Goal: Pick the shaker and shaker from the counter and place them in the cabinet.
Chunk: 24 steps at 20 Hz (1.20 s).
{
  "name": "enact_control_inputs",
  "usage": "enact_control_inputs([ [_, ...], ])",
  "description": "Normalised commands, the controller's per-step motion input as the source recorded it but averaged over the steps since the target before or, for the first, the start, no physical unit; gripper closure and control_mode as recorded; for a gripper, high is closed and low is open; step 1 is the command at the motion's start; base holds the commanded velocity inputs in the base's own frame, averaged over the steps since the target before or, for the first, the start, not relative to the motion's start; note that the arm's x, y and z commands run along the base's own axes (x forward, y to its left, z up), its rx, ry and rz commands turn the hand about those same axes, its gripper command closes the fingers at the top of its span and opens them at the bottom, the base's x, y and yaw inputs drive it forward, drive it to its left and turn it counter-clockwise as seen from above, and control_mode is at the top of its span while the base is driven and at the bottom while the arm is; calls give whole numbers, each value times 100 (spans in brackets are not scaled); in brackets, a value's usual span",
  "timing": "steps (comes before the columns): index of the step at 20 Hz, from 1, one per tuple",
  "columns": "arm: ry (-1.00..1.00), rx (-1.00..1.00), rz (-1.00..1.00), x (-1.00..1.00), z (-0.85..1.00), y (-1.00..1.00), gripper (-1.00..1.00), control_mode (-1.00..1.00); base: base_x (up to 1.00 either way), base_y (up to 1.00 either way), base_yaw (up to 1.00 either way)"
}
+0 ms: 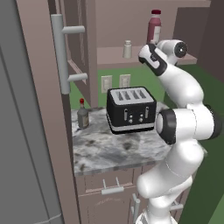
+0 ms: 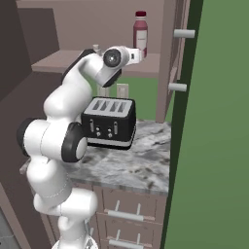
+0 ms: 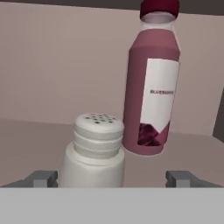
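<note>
One shaker upright on cabinet shelf, between jaws set wide, touching neither fingertip. Tall maroon bottle just beyond jaws, right of shaker. Second shaker on same shelf, left of jaws.

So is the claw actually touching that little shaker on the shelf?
Apart. In the hand view the shaker stands between the gripper fingertips, with clear space only on the right.

We see two pale cylindrical shakers upright on the cabinet shelf: one shaker alone, another shaker near the front edge.
</note>
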Motion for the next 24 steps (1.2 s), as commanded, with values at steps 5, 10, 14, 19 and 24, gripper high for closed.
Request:
enact_control_inputs([
  [5,-7,0,0,-48,0,0,-100,-100,0,0,0],
  [10,-7,0,0,-74,0,0,-100,-100,0,0,0],
  [14,-6,0,0,-88,0,0,-100,-100,0,0,0],
  [19,0,0,0,-75,-3,10,-100,-100,0,0,0],
  [24,6,1,0,-45,-12,21,-100,-100,0,0,0],
])
